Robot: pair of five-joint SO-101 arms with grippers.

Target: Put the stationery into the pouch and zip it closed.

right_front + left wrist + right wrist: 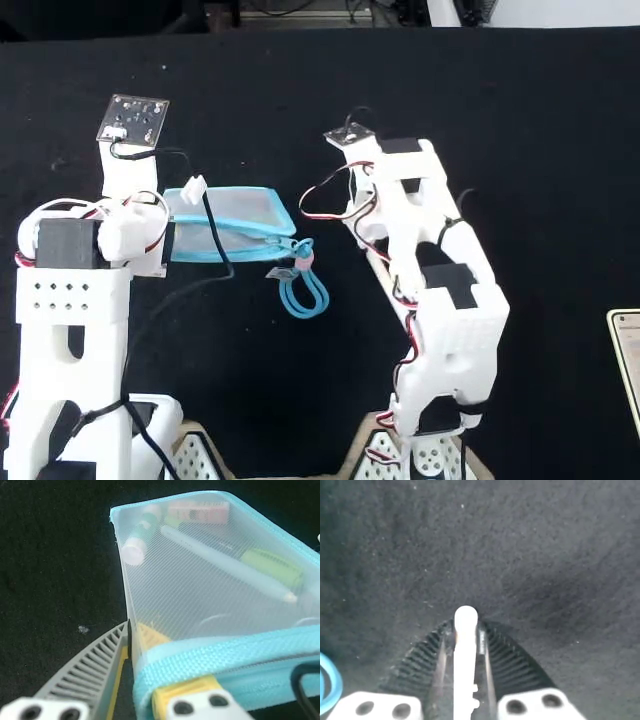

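Since the slim white stick point(465, 670) is gripped lengthwise between the closed fingers of the right hand point(465, 625), its rounded tip poking out just past them over the black cloth tabletop point(520, 120), the coming move is judged to turn on where the pouch mouth lies from that hand. The translucent mesh pouch with teal edging point(235, 215) is held up above the tabletop, its long axis running across from one arm toward the other, and it lies to the left of the right hand. Its far-left end is pinched by the left hand point(134, 632), which is closed on the corner of the teal zip band point(225, 650), so the pouch is anchored there. The end nearer the right arm point(440, 290) carries the zip pull and a blue cord loop point(303, 290), hanging in the air just beside the pouch. An arc of that loop is seen at the edge of the right wrist view, so the right hand is placed near that end. Through the mesh a light blue pen point(225, 562), a white-capped tube point(134, 550), a green piece point(272, 567) and a pink block point(200, 511) are seen inside. Whether the zip is open cannot be told. The stick would probably have to be turned to match the pouch's long axis and fed in from the loop end, along the zip edge that faces the arms' bases
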